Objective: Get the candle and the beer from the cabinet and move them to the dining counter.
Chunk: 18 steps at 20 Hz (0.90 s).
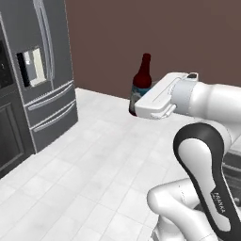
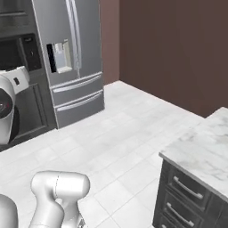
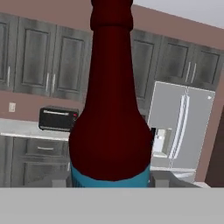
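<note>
Beer upright, clamped in end effector, above tiled floor.

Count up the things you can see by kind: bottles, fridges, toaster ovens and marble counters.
Bottles: 1, the dark red bottle held upright in the hand
Fridges: 1, the steel fridge
Toaster ovens: 1, the black toaster oven
Marble counters: 2, one at the right and one under the toaster oven
Total: 5
</note>
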Motion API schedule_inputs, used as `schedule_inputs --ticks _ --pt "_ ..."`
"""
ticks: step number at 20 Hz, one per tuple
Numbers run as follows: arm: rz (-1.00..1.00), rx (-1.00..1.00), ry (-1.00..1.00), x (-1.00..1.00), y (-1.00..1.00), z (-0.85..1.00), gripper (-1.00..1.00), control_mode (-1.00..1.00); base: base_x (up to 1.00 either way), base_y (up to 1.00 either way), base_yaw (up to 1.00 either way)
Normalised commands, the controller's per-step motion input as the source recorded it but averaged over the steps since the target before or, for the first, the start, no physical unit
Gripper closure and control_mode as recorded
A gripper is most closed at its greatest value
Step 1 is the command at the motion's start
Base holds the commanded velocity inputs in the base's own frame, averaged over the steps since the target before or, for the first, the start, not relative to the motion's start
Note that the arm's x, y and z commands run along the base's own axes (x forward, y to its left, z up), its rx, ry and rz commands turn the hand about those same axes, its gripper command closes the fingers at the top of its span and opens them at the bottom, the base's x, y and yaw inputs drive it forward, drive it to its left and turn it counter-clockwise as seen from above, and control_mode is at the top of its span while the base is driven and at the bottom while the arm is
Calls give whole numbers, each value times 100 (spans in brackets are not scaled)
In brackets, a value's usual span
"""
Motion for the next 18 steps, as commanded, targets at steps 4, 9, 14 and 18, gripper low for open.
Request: schedule_inputs --ticks 4,9,14,18 --pt "0 0 0 0 0 0 100 100 47 73 -34" --pt "0 0 0 0 0 0 100 100 47 69 -33" --pt "0 0 0 0 0 0 100 100 45 67 -32" --pt "0 0 0 0 0 0 100 100 48 58 -33"
